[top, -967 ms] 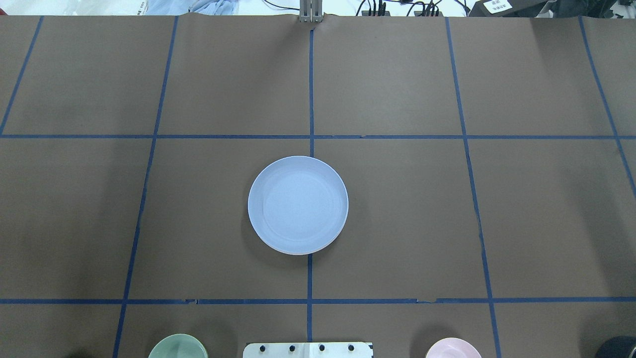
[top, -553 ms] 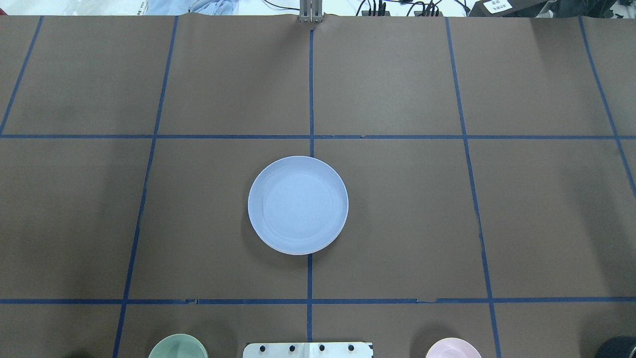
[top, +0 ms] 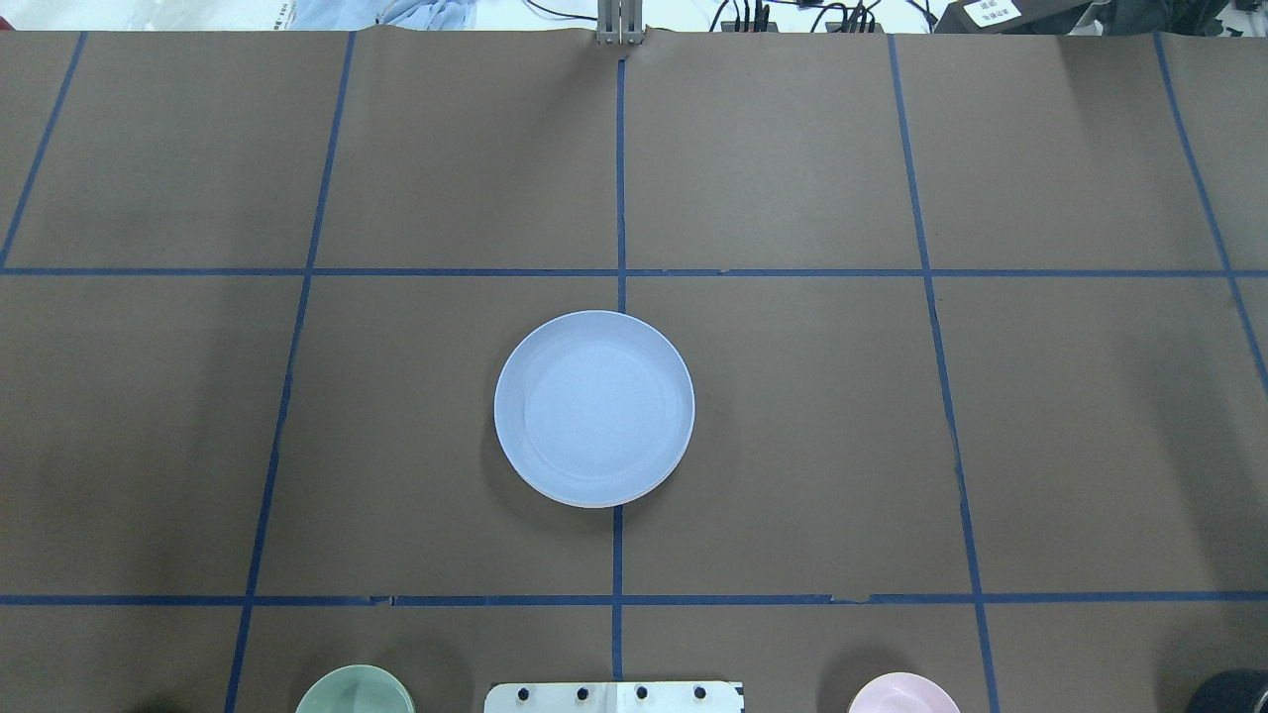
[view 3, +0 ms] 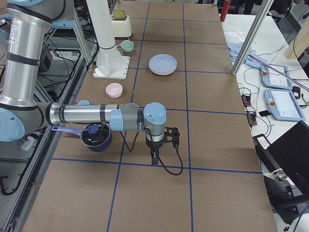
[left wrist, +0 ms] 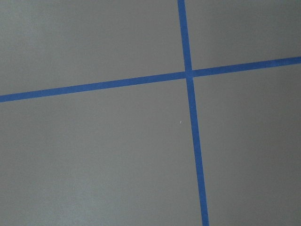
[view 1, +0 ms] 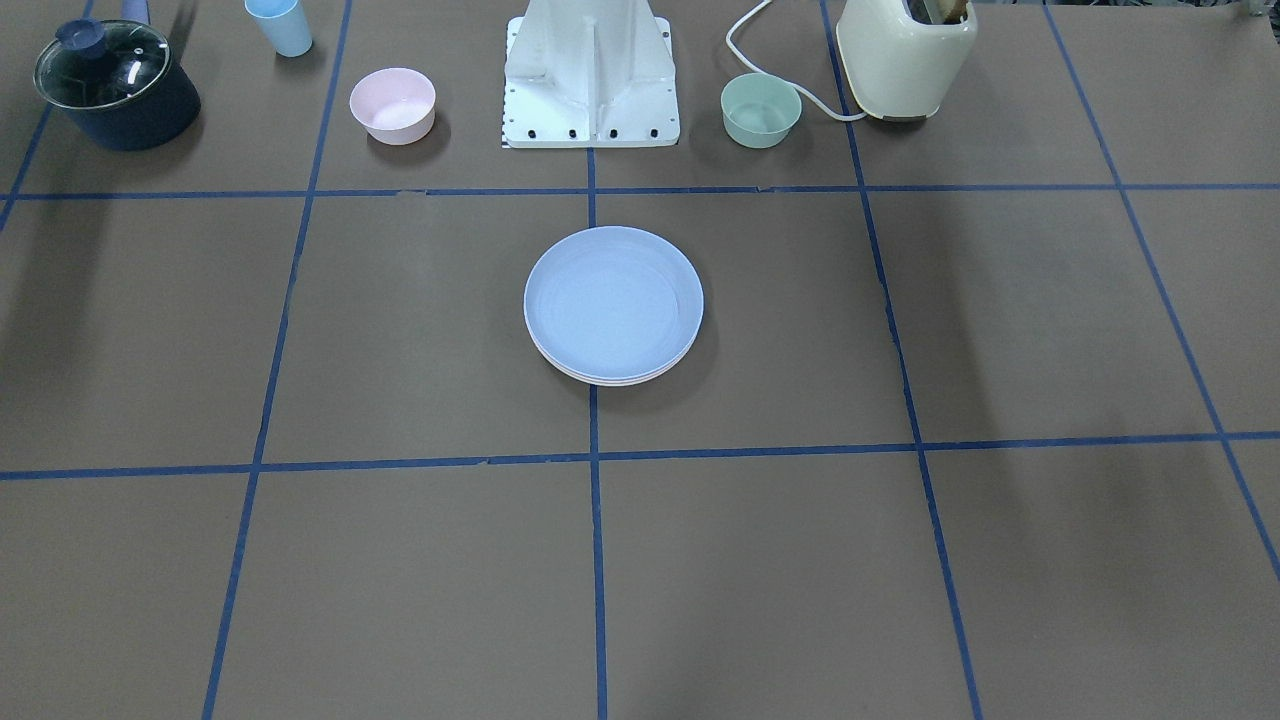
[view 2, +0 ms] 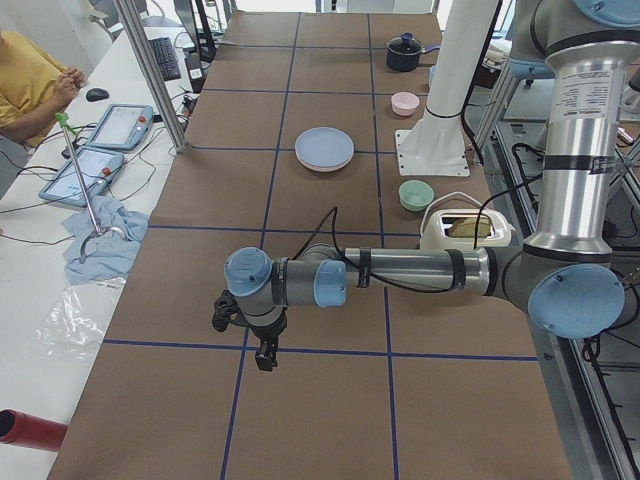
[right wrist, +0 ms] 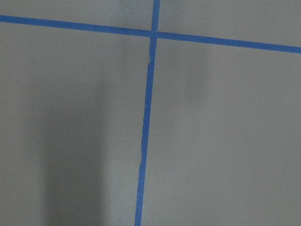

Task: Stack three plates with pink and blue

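Note:
The light blue plate [top: 594,408] lies at the table's centre, on top of a stack. In the front-facing view [view 1: 613,303] thin pale rims of the plates under it show at its near edge [view 1: 610,379]; I cannot tell their colours. The stack also shows in the side views [view 2: 324,148] [view 3: 162,64]. My left gripper [view 2: 265,357] hangs over the table far to the left of the stack. My right gripper [view 3: 154,157] hangs far to the right of it. Both point down and hold nothing I can see. I cannot tell if they are open or shut.
The small pink bowl [view 1: 392,104], the mint-green bowl [view 1: 761,109], a cream toaster [view 1: 905,55], a lidded dark pot [view 1: 115,85] and a blue cup [view 1: 279,25] stand along the robot's side, beside the white base [view 1: 590,75]. Blue tape lines grid the brown table.

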You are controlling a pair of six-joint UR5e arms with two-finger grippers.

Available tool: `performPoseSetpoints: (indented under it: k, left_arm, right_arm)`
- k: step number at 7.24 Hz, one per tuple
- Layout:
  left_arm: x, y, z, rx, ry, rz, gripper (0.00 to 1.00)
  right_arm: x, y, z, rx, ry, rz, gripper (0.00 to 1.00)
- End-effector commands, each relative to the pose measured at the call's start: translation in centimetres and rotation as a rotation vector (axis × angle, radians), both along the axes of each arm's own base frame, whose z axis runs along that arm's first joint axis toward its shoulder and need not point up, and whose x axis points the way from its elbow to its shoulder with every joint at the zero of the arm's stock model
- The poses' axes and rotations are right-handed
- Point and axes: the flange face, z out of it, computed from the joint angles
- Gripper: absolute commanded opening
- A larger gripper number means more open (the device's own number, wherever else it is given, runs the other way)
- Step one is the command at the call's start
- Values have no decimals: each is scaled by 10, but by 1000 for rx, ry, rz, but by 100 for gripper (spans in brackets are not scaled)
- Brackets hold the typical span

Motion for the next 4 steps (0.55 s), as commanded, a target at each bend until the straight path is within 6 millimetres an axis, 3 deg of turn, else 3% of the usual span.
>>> performPoseSetpoints:
  k: [1, 4]
  left_arm:
    - [0, 0, -1, 4, 0, 1, 100]
    - [0, 0, -1, 4, 0, 2, 100]
  right_arm:
    - [0, -1, 0, 14, -3, 3, 100]
    - [0, -1, 3, 9, -3, 2, 100]
